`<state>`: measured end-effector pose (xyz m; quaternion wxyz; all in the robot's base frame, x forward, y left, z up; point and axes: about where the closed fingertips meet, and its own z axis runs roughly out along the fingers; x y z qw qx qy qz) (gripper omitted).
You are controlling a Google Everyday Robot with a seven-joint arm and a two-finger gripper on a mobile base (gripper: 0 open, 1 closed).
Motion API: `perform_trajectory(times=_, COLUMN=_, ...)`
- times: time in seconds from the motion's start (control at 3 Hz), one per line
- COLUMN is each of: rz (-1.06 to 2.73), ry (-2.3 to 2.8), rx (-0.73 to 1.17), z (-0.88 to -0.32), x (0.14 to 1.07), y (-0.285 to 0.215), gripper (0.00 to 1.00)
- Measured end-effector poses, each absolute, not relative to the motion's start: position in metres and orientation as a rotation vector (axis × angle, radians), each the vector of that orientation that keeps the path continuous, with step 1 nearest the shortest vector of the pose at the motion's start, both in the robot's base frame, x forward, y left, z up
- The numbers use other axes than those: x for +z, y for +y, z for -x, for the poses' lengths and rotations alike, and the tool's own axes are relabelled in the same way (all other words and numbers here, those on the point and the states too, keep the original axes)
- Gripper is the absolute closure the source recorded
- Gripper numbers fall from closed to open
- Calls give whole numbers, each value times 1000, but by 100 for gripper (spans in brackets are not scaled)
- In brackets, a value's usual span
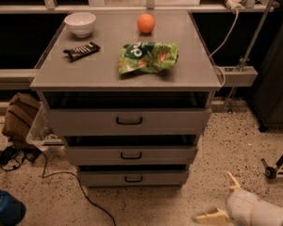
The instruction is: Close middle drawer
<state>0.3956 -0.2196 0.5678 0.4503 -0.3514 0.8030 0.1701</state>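
On the desk (108, 76) sit a white bowl (80, 22) and a candy bar (81, 51) at the left, with an orange (146, 23) and a green snack bag (147, 57) further right. Below, the middle drawer (131, 154) stands shut, flush with the others, so the closing looks done. At the near right the tool (214, 197) hangs low, well apart from the drawer, spread wide and holding nothing.

middle drawer (131, 153): grey, dark centre handle, closed | gripper (221, 199): lower right, well apart
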Motion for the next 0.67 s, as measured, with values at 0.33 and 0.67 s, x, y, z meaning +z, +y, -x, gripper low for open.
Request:
perform_trajectory(times=0.33, rz=863, ry=1974, rx=266, z=-357, x=640, y=-234, gripper=0)
perform_trajectory(times=0.67, rz=828, ry=2000, rx=146, z=-338, x=667, y=-260, gripper=0)
